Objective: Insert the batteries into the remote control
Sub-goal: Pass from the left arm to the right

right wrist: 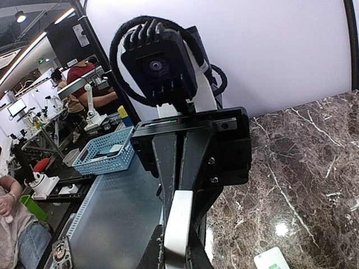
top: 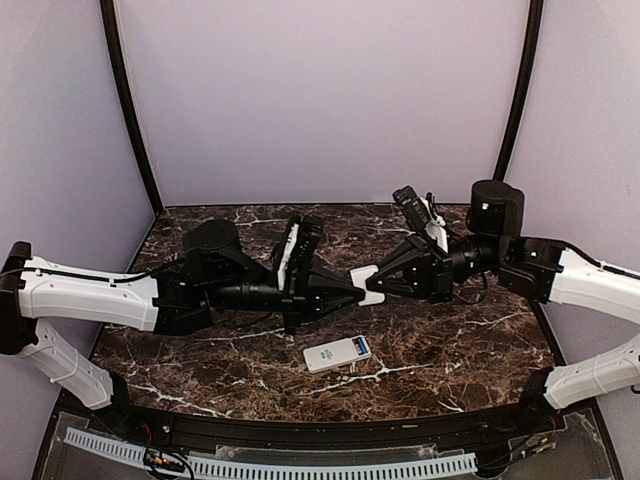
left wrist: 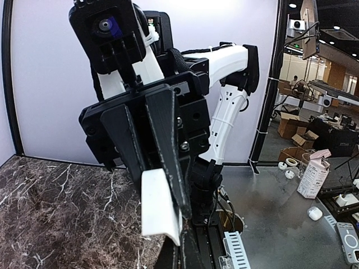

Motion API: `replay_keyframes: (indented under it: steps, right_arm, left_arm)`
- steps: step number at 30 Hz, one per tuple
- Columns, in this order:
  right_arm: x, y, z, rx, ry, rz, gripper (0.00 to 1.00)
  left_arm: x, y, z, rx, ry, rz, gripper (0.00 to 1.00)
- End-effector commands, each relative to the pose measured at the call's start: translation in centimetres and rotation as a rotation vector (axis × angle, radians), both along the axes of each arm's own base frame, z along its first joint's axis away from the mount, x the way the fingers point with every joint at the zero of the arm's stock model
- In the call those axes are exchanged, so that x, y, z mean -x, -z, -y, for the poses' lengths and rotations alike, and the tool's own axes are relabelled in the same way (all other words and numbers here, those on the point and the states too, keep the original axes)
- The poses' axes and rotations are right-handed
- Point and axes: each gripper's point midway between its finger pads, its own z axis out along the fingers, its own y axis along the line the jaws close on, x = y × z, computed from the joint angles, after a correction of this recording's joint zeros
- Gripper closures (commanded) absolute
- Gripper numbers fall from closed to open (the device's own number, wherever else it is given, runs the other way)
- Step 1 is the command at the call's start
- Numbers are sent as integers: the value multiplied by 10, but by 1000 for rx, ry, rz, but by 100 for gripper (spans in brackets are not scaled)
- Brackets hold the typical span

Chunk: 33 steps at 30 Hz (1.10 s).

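Note:
The remote control (top: 338,354) is a small white handset lying flat on the marble table, in front of both grippers. It shows a green mark and a blue patch at its right end. Its corner also shows in the right wrist view (right wrist: 275,259). I cannot make out separate batteries. My left gripper (top: 355,291) and right gripper (top: 383,283) meet tip to tip above the table's middle. Both are shut on a small flat white plate (top: 367,283). The plate sits between my right fingers (right wrist: 178,224) and at my left gripper's tips (left wrist: 159,204).
The marble table (top: 200,370) ends at a black front rail with a white slotted cable tray (top: 270,465). Purple walls close the back and sides. Off the table are a blue basket (right wrist: 104,151) and a carton (left wrist: 313,175).

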Motion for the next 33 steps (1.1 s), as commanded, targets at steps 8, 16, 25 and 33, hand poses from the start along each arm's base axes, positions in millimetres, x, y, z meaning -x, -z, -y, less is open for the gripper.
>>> replay_keyframes:
  steps: [8,16,25,33]
  right_arm:
    - [-3,11,-5,64,7,-58,81]
    - [-4,0,-5,45,10,-41,81]
    - [-4,-9,2,46,32,-31,75]
    - [-5,-1,2,61,38,-54,70]
  left_arm:
    - [1,-21,-10,73,-26,75,100]
    - [2,-17,-8,61,-16,62,100]
    - [2,-12,-9,46,-18,54,100]
    - [1,-9,-8,33,-22,52,100]
